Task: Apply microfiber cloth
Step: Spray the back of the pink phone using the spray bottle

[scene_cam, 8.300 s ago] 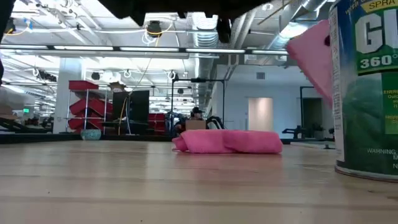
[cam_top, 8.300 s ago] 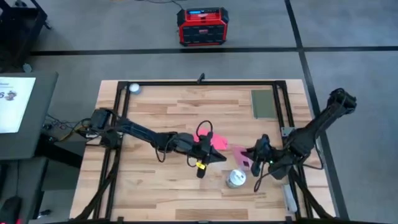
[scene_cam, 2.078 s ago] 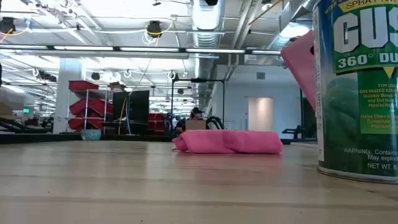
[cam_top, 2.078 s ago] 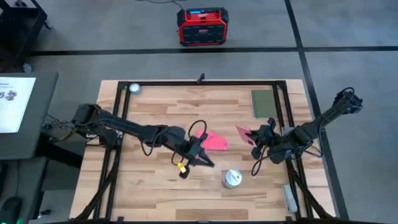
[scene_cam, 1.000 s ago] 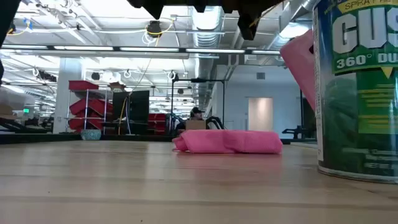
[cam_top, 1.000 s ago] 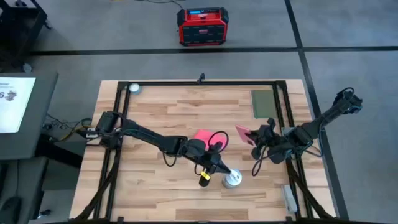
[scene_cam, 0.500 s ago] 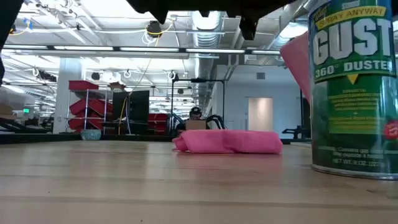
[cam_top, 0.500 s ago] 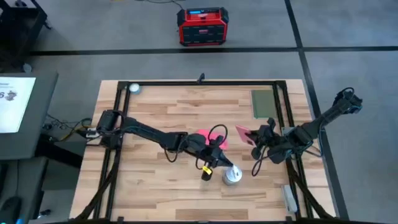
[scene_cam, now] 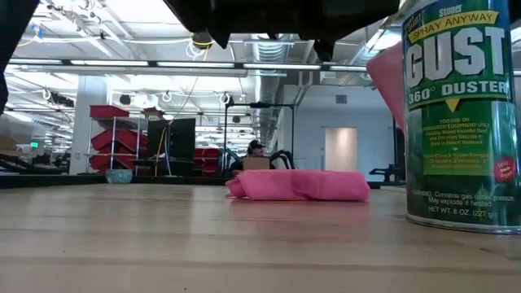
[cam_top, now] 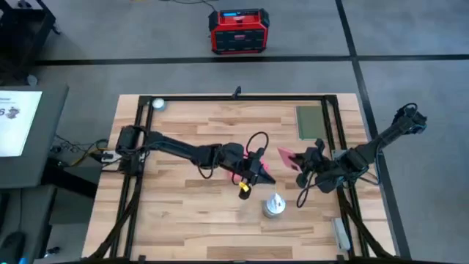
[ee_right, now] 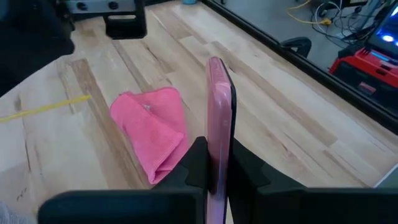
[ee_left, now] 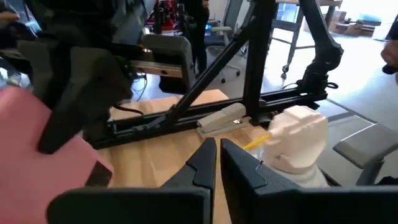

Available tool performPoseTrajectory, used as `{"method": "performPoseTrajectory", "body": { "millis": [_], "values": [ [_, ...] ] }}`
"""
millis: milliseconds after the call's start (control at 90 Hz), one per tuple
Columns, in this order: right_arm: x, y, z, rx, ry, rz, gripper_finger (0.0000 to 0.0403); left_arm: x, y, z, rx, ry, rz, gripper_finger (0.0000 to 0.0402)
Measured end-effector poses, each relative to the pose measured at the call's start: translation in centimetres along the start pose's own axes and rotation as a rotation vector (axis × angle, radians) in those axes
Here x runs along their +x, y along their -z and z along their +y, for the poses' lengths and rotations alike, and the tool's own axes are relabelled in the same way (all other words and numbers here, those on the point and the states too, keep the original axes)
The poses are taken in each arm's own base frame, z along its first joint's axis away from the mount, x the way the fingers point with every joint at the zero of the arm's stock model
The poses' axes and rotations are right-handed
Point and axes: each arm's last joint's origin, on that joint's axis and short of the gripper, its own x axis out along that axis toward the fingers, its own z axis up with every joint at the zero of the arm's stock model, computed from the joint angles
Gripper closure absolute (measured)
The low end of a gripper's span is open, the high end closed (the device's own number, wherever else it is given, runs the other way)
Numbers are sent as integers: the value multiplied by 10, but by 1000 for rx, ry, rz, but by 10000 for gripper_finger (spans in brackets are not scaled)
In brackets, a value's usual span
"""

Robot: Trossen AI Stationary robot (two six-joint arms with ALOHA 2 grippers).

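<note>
The microfiber cloth [ee_right: 152,130] lies folded and bunched on the wooden table [cam_top: 183,213]; it also shows in the low view [scene_cam: 297,185]. In the high view my left gripper [cam_top: 258,174] hangs over the cloth and hides most of it. That gripper is shut with nothing between its fingers [ee_left: 217,163], and in the low view it stays above the cloth. To the right, my right gripper [cam_top: 302,163] is shut on the pale-pink, black-faced phone [cam_top: 288,156], held well above the table [scene_cam: 389,81]. My right gripper pinches the phone's two flat faces between its two fingers, at the end nearest the wrist [ee_right: 217,163]. The fingers come roughly level from the table's right side. The phone stands on edge, lifted clear of the table, its free end toward the cloth.
A green duster can [cam_top: 275,205] with a white nozzle [ee_left: 298,140] and a thin yellow straw [ee_right: 43,107] stands near the cloth. An olive-green pad [cam_top: 310,122] lies at the far right. A small blue-sided tub [cam_top: 158,104] sits in the far left corner. Black frame rails [cam_top: 333,132] border the table.
My left gripper has drawn back from beside the duster can toward the table's far edge and now hangs over the cloth. The can has turned about and shifted slightly on the table. The cloth and the held phone have stayed put.
</note>
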Motion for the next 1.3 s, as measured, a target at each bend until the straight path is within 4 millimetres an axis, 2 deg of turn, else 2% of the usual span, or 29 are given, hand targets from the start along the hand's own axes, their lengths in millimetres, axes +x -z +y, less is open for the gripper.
{"method": "performPoseTrajectory", "body": {
  "millis": [178,300,422,533,756,856,1111,1300],
  "values": [
    [3,-2,-3,4,36,-16,389,5,-10,6,6,46,2,402],
    [10,-5,-7,-1,85,-26,389,8,-15,-4,15,73,77,402],
    [21,-6,-13,-22,139,-31,389,4,-28,-18,56,7,157,402],
    [32,-9,-18,-23,174,-54,389,-2,-44,-23,43,-57,226,402],
    [60,-4,-34,-29,175,-62,389,-4,-57,-31,58,-141,352,402],
    [64,0,-44,-13,135,-68,389,-4,-58,-36,64,-129,365,402],
    [59,1,-68,76,-122,-355,389,-12,-71,-43,80,-117,333,402],
    [65,13,-85,86,-267,-380,389,-13,-75,-44,79,-92,305,402]
  ]
}}
